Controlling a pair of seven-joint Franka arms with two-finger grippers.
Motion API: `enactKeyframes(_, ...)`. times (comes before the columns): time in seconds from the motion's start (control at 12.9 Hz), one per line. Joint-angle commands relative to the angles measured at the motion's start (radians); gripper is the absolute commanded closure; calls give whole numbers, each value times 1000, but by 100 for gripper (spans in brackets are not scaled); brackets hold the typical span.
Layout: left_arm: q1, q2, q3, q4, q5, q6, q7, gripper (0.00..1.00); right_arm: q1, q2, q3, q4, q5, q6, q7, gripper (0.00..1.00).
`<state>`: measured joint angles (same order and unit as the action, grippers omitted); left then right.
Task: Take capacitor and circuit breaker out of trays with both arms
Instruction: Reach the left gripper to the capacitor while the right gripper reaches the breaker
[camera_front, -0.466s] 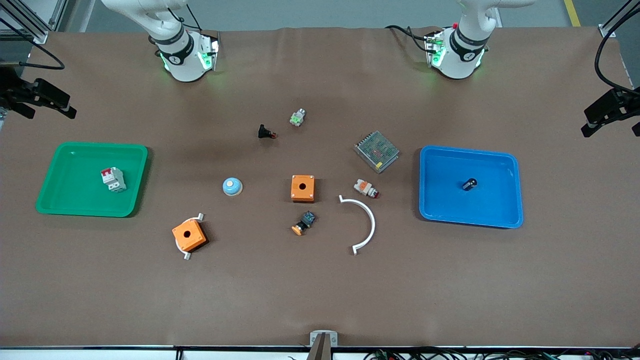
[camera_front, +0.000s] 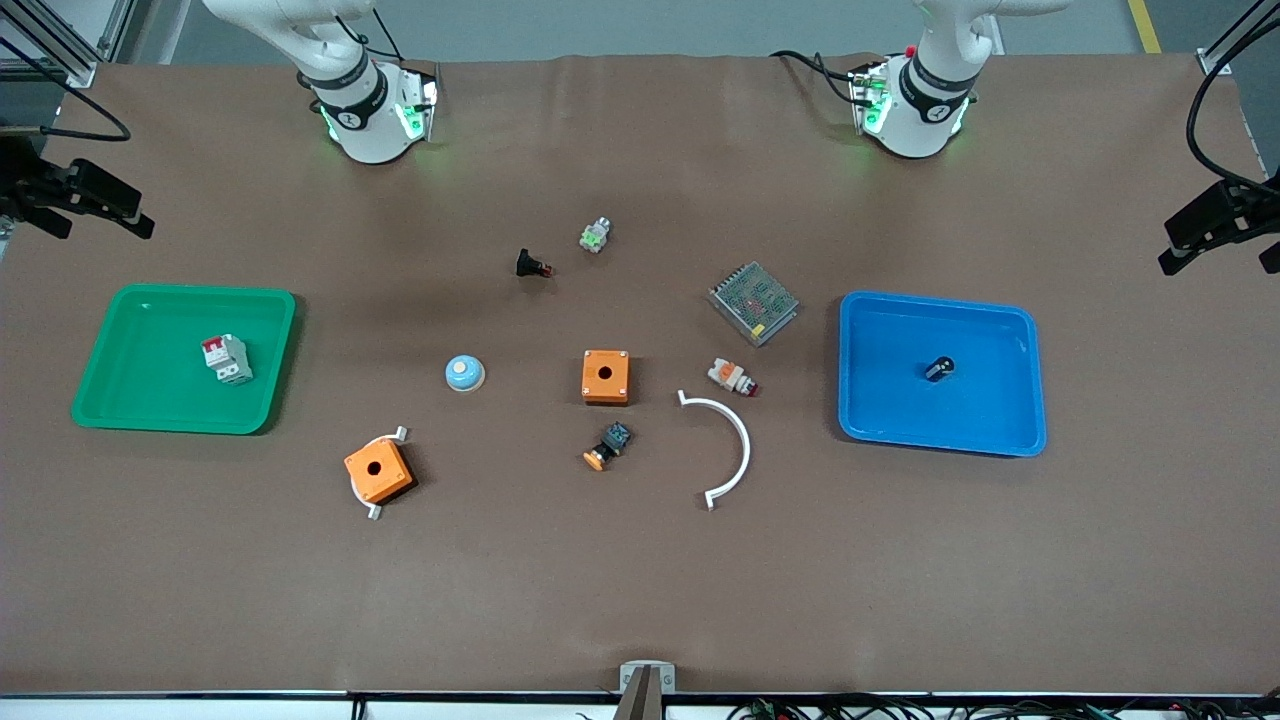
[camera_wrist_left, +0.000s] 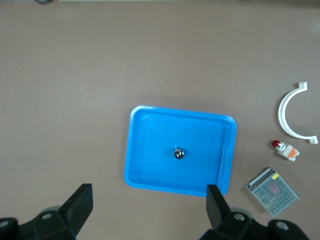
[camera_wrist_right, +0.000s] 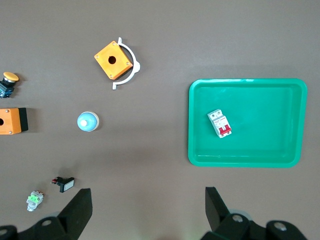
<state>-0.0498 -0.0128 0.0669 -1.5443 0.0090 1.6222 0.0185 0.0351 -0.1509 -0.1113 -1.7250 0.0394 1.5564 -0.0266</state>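
I see the capacitor (camera_front: 938, 368) lying near the middle of the blue tray (camera_front: 1010, 440), which sits toward the left arm's end of the tabletop; the left gripper (camera_wrist_left: 150, 207) hangs high over that tray's edge, jaws spread wide and empty, with the capacitor well below it and apart from it. The breaker (camera_front: 227, 359) lies in the green tray (camera_front: 120, 415) toward the right arm's end, closer to the tray's middle than to any corner; the right gripper (camera_wrist_right: 148, 207) hangs wide open and empty, high over the tabletop just beside the green tray, well clear of the breaker.

The breaker's long axis runs slightly askew to the tray's sides, its red levers at the end farther from the front camera; the capacitor looks tipped, its pale end face toward the tray's farther edge, though I cannot make out its axis for sure.

Only the fingertips (camera_wrist_left: 80, 202) of each gripper show in the wrist views; from the front both grippers are in sight at the picture's side edges.
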Motion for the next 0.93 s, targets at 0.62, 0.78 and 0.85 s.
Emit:
enactKeyframes(0.62,-4,290,-7,-163,-11,83,-6,0,-136,189,5,-149,-23,295,-320,0)
enactKeyframes(0.78,-2,361,-24,-163,-12,138,-6,0,-141,218,4,-226,-23,405,-390,0)
enactKeyframes(0.85,-2,396,-38,-162,-26,169,-6,0,-147,238,4,-263,-24,451,-442,0)
